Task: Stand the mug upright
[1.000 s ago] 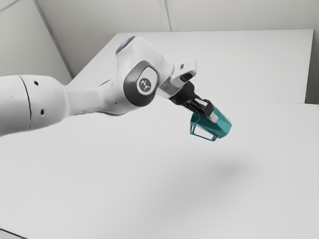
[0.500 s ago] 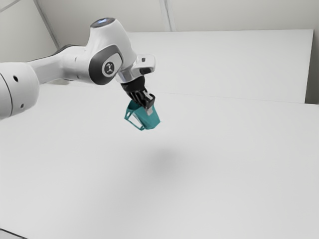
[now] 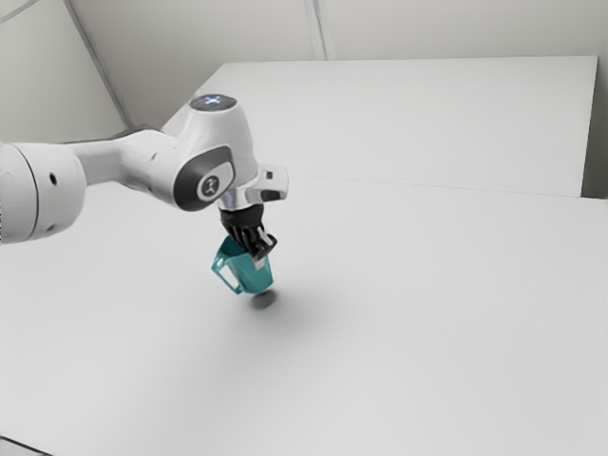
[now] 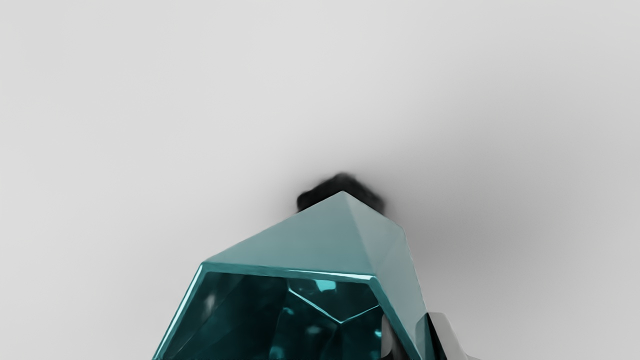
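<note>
Nearest, at the exterior view's left: arm (image 3: 62, 190), smooth glossy white shell, rounded joints, dark grey ring round a disc at the wrist joint. It runs toward mid-frame, then bends down to the black fingers (image 3: 262, 249), angular, with pale pads.

Fingers clamped on the wall of the mug (image 3: 253, 274), one inside the opening, one outside; the wrist view shows the wall between them.

Mug: left of centre in the exterior view, teal, faceted, flat-sided rather than round. Tilted, opening toward the exterior view's upper left, base toward the lower right. Handle (image 3: 225, 283) a thin angular frame on the exterior view's left side of the body. Wrist view: rim (image 4: 287, 272) straight-edged, corners crisp, bright glints along it. Outer facets pale and smooth; inside dark, glassy, with bright creases meeting at a point.

Small dark shadow (image 3: 263, 299) just beside the base, a broad soft one spreading round it. Base close to the surface (image 3: 399, 351); contact cannot be told. Surface plain, matte, pale grey, no grain.

Farther: flat white slab (image 3: 427, 119), straight-edged, upper right of the exterior view. Behind it, pale wall (image 3: 456, 28) with an upright seam.
</note>
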